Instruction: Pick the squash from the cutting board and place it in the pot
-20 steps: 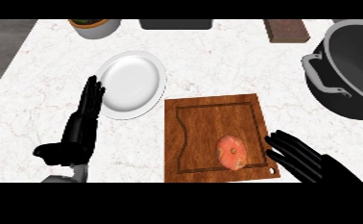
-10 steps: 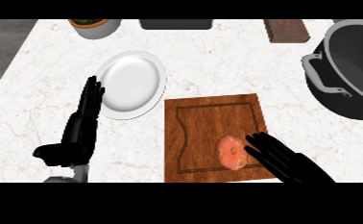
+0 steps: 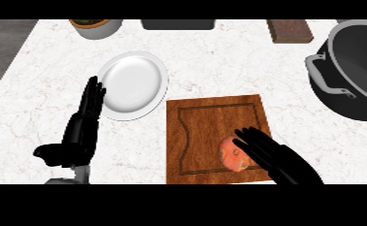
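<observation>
Pot (image 3: pixel 342 70) sits well right of the cutting board (image 3: pixel 208 133) and a bit further back, dark grey w/ a pale handle on its near-left side; cut off by the view's right edge, so only part of the rim and dark inside shows. Can't tell what's in it, if anything.

White plate (image 3: pixel 132 84) lies just left of the board's far-left corner, nothing on it. Small bowl (image 3: pixel 95 26) far back-left of the board, cut by the upper band, dark greenish stuff inside, too small to ID. Dark tray-like thing (image 3: pixel 177 24) behind the board and a brown block (image 3: pixel 290 30) back-right of it, both cut off at the top.

Squash (image 3: pixel 233 153) is on the board, near-right part, orange-pink, round. Right hand (image 3: pixel 276 158) comes in from the lower right, fingers spread and roughly straight, lying over the squash's right side and hiding that part. Fingers not curled round it; touching or just above, can't tell.

Left hand (image 3: pixel 80 130) rests left of the board, fingers straight and together, pointing away, tips overlapping the plate's near-left rim. Thumb sticks out to the left.

Counter (image 3: pixel 237 65) is white marble-look.
</observation>
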You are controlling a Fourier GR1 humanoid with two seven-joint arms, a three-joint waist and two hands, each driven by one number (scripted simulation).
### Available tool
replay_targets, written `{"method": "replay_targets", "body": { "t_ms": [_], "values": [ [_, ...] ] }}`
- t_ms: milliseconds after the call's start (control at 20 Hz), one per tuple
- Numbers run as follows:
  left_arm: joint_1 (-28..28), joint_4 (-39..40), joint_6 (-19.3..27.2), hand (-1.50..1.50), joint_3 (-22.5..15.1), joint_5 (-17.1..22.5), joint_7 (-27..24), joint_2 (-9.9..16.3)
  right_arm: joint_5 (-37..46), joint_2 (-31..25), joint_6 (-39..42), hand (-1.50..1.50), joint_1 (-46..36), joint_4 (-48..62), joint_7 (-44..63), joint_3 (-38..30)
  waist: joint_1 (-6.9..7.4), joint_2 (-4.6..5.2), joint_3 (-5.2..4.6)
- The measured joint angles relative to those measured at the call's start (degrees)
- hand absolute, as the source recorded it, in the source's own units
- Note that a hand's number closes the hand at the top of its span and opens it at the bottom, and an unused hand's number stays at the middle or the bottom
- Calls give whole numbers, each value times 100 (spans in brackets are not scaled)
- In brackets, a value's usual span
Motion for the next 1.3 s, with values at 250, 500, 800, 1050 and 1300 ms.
{"method": "replay_targets", "body": {
  "t_ms": [250,500,800,1050,1300],
  "values": [
    [-19,-19,-148,0,153,-53,26,-75,163,188,-67,-150,-154,273,-44,-60,-1,1,1],
    [-57,42,-234,0,239,-165,-1,-190,365,478,-139,150,-490,723,-59,-36,0,-15,-27],
    [-64,32,-297,0,332,-204,13,-199,536,601,-788,150,-632,966,-514,-144,-11,-26,-57],
    [43,-99,-338,0,315,-258,34,-253,566,707,-1146,150,-687,1077,-791,-242,-15,-35,-67],
    [53,-25,-388,0,335,-297,-39,-273,817,910,-989,150,-968,1304,-248,-346,6,-34,-69]
  ]
}}
